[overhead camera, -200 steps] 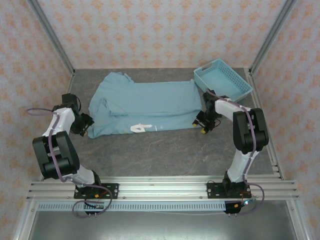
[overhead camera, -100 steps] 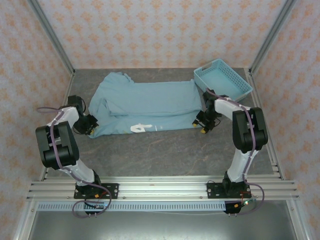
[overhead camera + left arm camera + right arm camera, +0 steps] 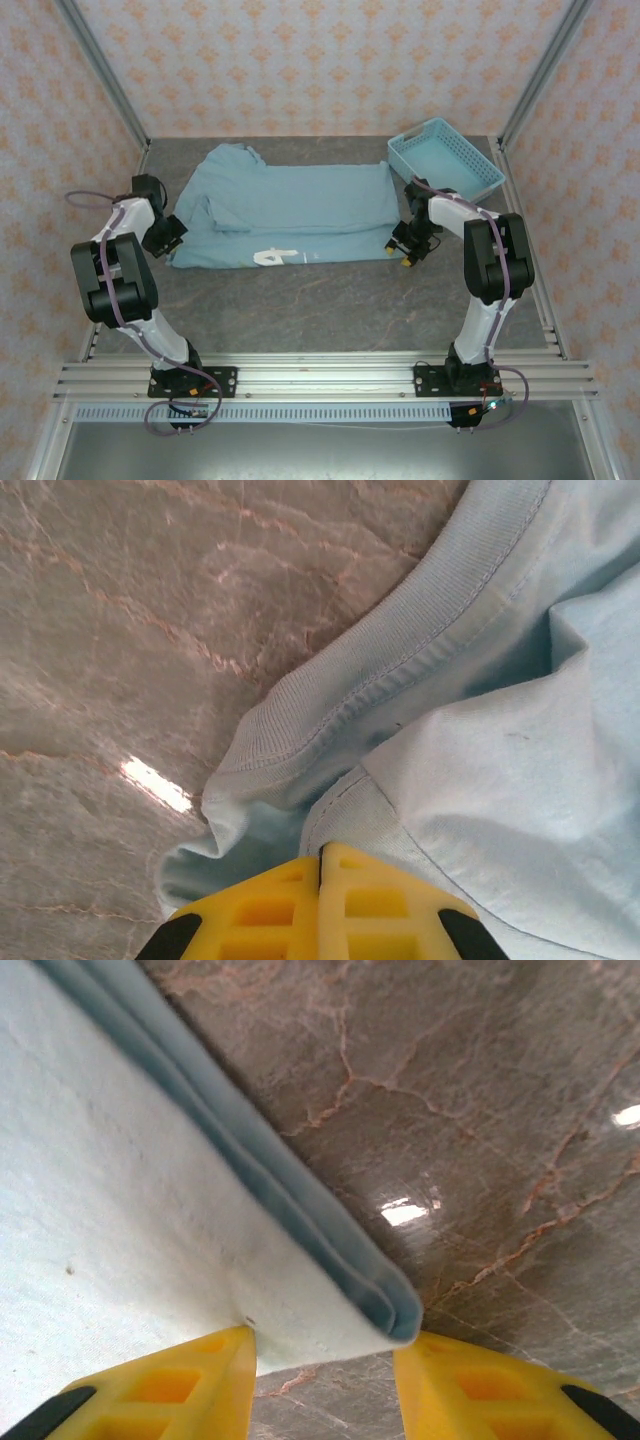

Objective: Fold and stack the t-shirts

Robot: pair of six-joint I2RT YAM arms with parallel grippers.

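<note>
Top external view: the t-shirt [image 3: 290, 205] is spread across the far half of the desk [image 3: 320, 300] (white print toward its near edge). Its left edge is pinched in the left claw [image 3: 172, 238], which is closed on the cloth. Its folded near-right corner is straddled by the right claw [image 3: 406, 254], whose fingers are held apart.

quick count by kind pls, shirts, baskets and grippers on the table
t-shirt: 1
basket: 1
grippers: 2 (left gripper, right gripper)
total: 4
</note>
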